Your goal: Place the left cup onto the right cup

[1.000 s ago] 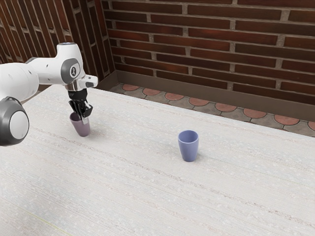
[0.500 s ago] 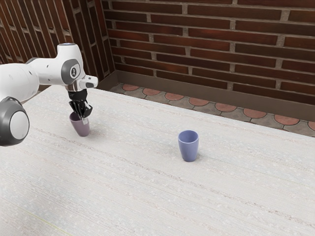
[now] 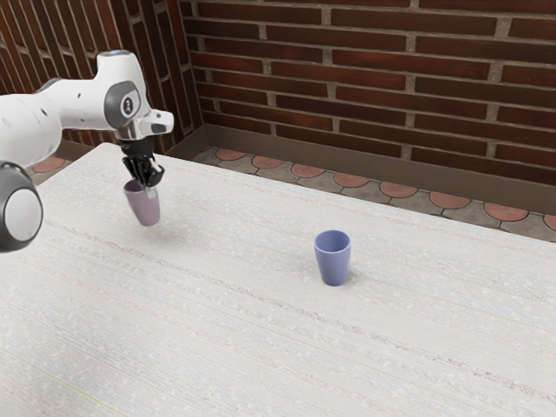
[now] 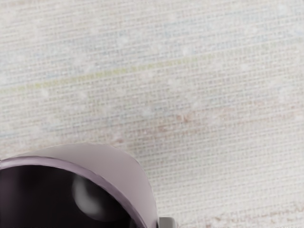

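Note:
A mauve cup [image 3: 143,205] hangs a little above the table at the exterior view's left, slightly tilted, and its shadow lies on the cloth below it. My gripper [image 3: 144,182] is shut on its rim, one finger inside and one outside. In the wrist view the same mauve cup [image 4: 80,183] sits just under my hand, its dark inside showing. A blue-violet cup [image 3: 333,256] stands upright on the table toward the exterior view's right, well apart from my gripper.
The table [image 3: 278,347] has a pale woven cloth over it. A brick wall [image 3: 373,69] rises behind it, with a tiled floor strip [image 3: 391,187] along its foot. Between the two cups the cloth is bare.
My gripper has risen with the mauve cup, lifting it off the table. The blue-violet cup has stayed put.

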`<act>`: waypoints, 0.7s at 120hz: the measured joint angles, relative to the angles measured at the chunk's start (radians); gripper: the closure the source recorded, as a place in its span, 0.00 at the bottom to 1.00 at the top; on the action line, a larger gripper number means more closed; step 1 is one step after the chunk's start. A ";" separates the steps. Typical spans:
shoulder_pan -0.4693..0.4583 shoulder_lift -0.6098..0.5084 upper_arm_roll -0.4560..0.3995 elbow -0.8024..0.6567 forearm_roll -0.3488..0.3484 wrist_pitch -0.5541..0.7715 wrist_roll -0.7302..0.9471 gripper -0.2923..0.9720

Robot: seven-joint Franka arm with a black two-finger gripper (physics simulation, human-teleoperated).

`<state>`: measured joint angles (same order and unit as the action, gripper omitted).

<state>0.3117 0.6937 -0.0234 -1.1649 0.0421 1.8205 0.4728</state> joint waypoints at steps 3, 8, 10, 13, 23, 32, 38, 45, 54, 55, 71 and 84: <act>-0.006 -0.009 0.000 -0.006 0.000 0.000 0.000 0.85; -0.017 -0.022 0.000 -0.014 0.001 0.000 -0.001 0.85; -0.022 -0.028 0.001 -0.017 0.001 -0.001 -0.001 0.85; -0.028 -0.035 0.001 -0.019 0.001 -0.001 -0.002 0.85; -0.059 -0.057 0.002 -0.031 0.001 -0.003 -0.003 0.85; -0.092 -0.086 0.005 -0.054 0.000 -0.002 -0.005 0.85; -0.117 -0.104 0.006 -0.066 0.001 -0.002 -0.007 0.85; -0.146 -0.118 0.007 -0.078 0.001 -0.002 -0.009 0.85; -0.183 -0.142 0.010 -0.102 0.001 -0.001 -0.014 0.85; -0.188 -0.146 0.011 -0.105 0.001 -0.001 -0.014 0.85; -0.250 -0.196 0.017 -0.156 0.006 0.000 -0.025 0.85; -0.297 -0.216 0.017 -0.172 0.013 0.000 -0.037 0.85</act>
<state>0.0149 0.4778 -0.0063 -1.3371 0.0547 1.8204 0.4356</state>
